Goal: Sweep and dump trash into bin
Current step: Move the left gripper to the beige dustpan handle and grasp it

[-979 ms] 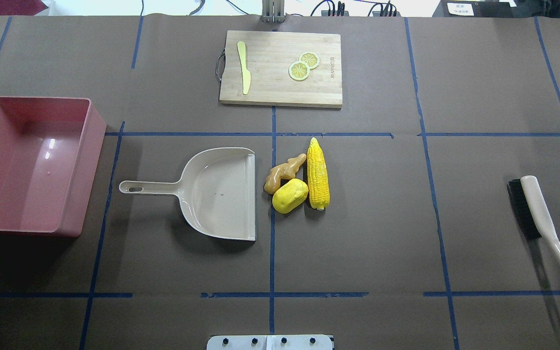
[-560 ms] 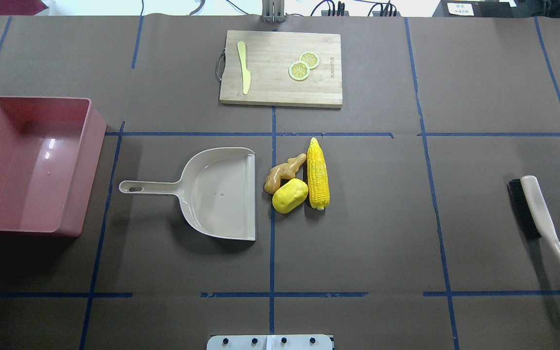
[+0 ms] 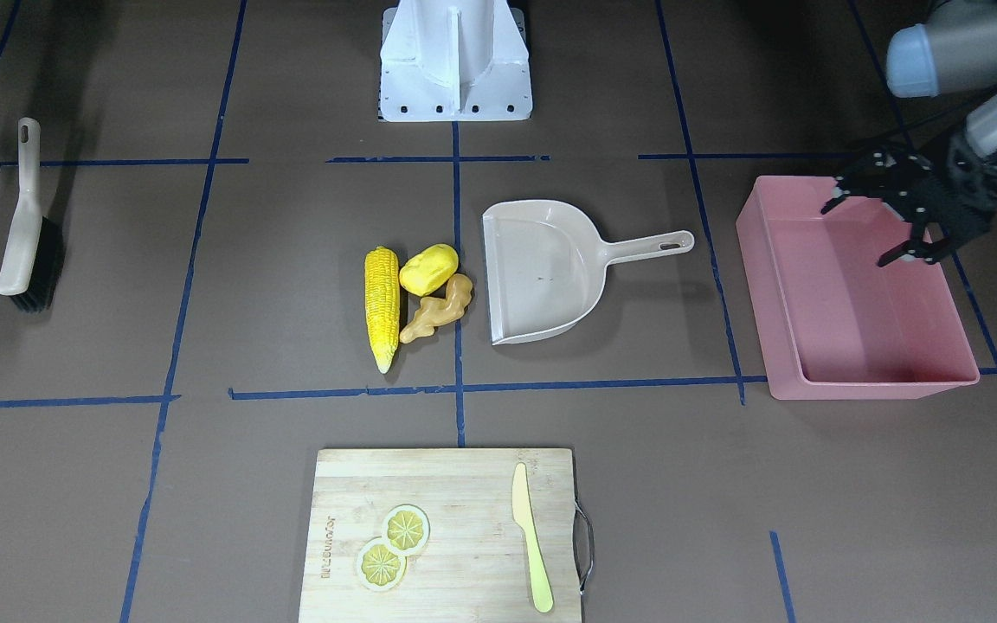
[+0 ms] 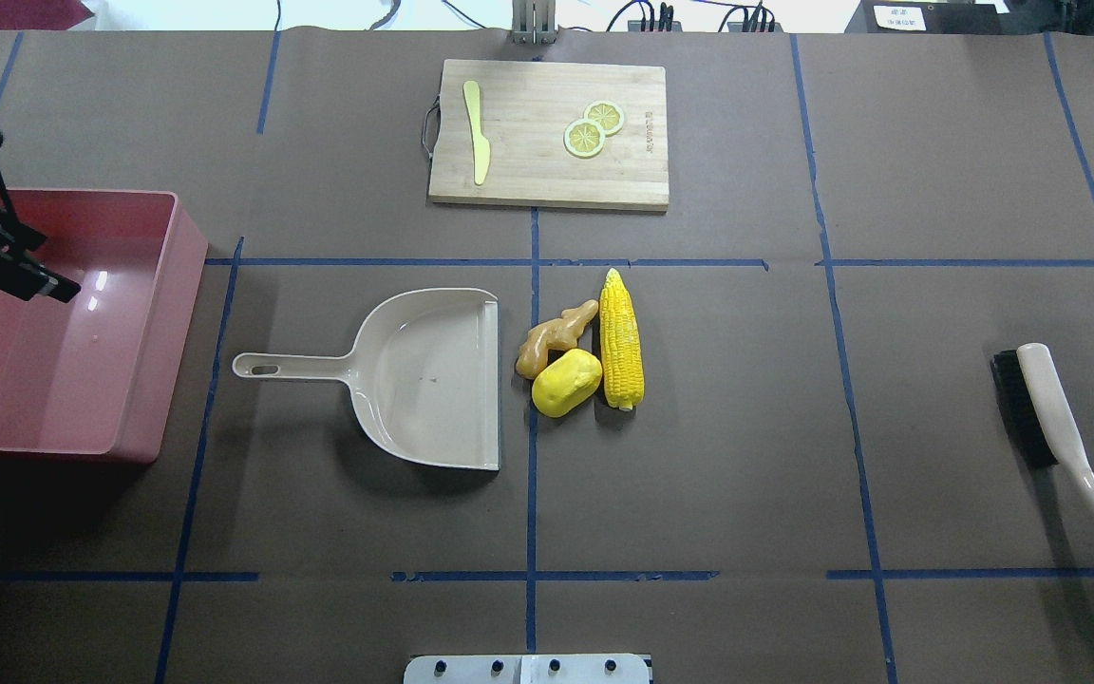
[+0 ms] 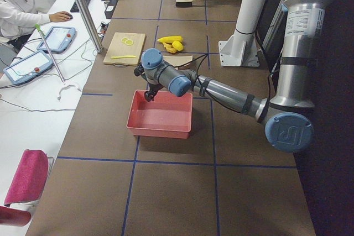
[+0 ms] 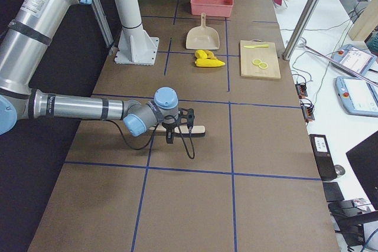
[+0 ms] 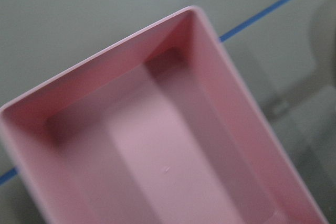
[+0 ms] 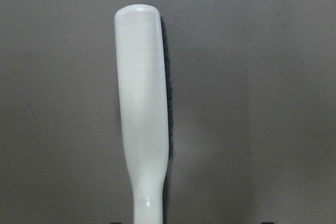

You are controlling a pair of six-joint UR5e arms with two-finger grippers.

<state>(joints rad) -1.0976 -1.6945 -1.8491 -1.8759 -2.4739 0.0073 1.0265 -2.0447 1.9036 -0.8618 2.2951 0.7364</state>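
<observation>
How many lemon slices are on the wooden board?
2. One lemon slice lies on the wooden cutting board. The other lemon slice touches it, a little farther from the robot. Both lie apart from the yellow knife. None seem hidden.

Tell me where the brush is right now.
In the overhead view, the brush lies near the right edge of the table, on the robot's right side. It is far right of the corn cob, with its bristles facing the trash pile.

bin [image 4: 174,361]: pink
corn cob [image 4: 621,342]: bright yellow, rows of kernels
potato-like lump [image 4: 566,382]: plain yellow
ginger root [image 4: 552,340]: tan
dustpan [image 4: 433,380]: beige
brush [image 4: 1060,418]: cream handle, black bristles
worktop [image 4: 746,427]: brown, blue tape grid
</observation>
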